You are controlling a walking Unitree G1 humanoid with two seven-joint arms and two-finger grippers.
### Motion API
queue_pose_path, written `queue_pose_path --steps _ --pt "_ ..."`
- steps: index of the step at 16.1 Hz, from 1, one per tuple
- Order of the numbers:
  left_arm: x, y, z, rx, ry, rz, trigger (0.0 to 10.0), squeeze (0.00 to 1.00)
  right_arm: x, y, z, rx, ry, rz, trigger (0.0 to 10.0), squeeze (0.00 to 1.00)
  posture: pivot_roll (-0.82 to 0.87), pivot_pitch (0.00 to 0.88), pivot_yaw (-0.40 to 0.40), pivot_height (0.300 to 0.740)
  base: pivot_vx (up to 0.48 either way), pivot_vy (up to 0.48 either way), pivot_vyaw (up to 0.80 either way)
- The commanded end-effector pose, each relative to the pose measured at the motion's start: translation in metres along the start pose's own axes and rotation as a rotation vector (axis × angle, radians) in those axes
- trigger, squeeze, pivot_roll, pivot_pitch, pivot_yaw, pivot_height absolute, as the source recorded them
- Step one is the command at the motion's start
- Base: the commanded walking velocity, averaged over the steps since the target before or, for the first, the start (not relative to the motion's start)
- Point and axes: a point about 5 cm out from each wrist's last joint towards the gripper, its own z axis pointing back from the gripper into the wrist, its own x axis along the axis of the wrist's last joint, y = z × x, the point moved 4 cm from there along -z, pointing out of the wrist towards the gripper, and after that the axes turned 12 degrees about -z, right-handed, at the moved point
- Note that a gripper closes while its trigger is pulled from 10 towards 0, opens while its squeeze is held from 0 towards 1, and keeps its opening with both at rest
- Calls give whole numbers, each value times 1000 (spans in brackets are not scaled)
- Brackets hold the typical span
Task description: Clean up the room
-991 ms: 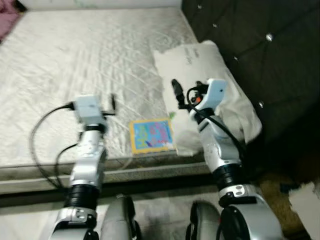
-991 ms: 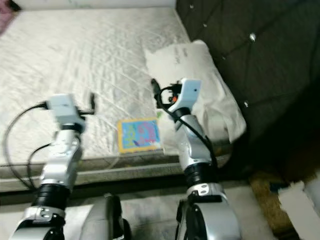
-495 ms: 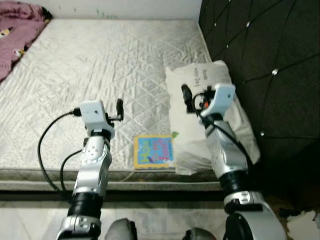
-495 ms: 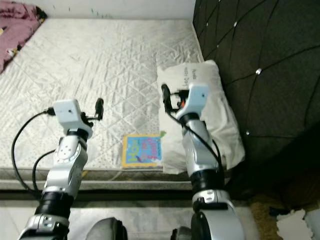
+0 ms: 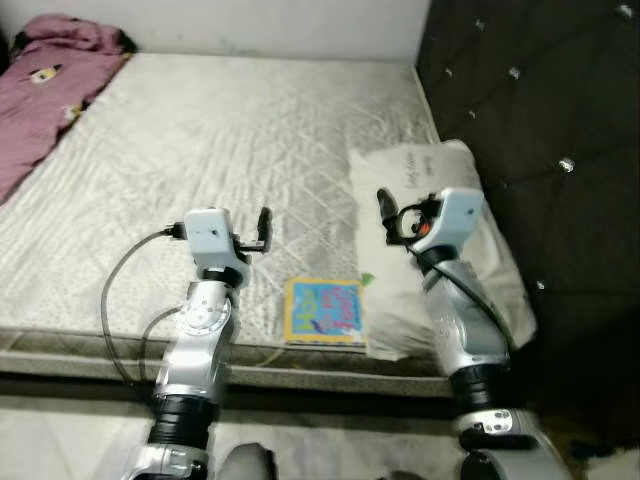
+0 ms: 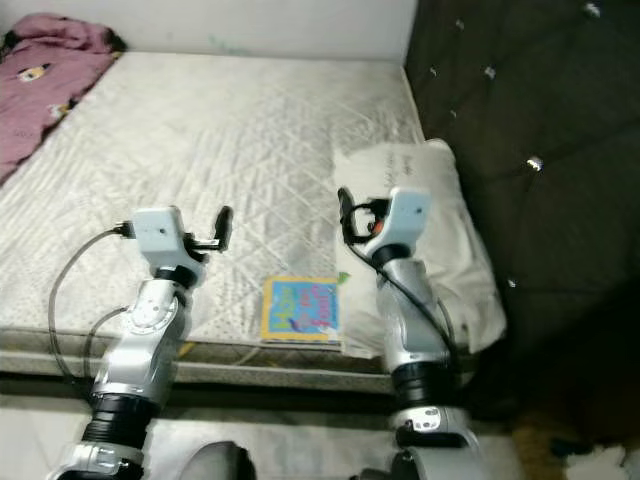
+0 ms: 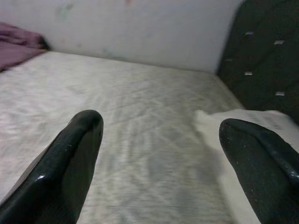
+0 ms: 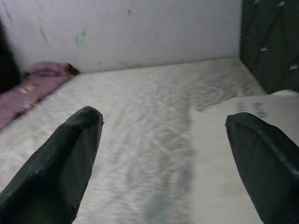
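A colourful children's book (image 5: 324, 311) lies flat on the bare mattress (image 5: 200, 150), close to its front edge. To its right a white pillow (image 5: 440, 200) rests against the dark headboard. A purple blanket (image 5: 50, 90) is bunched at the far left corner of the bed. My left gripper (image 5: 262, 222) is held up over the mattress, left of the book, open and empty (image 7: 161, 123). My right gripper (image 5: 384, 205) hovers at the pillow's near left edge, above and right of the book, also open with nothing in it (image 8: 163, 116).
A dark tufted headboard (image 5: 540, 100) rises along the right side of the bed. A white wall (image 5: 280, 25) runs behind the mattress. The mattress front edge (image 5: 100, 345) is just before my body, with pale floor (image 5: 60, 440) below.
The whole picture has shifted, so the camera moved: more of the far mattress and the purple blanket now show. Both arms have risen a little. Book and pillow lie as before.
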Motion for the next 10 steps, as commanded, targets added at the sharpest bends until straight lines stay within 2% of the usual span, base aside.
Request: queue_pose_path --steps 1,2,10 --pt "11 -12 -3 -35 -28 22 10000 0 6 -10 4 -24 -8 17 10000 0 -95 0 15 740 0 480 -800" --pt "12 -13 -3 -37 -28 25 10000 0 6 -10 5 -23 -6 18 10000 0 -95 0 15 740 0 480 -800" --pt "13 -12 -2 -31 -25 49 10000 0 -1 -4 9 11 42 1 10000 0 -89 0 2 740 0 480 0"
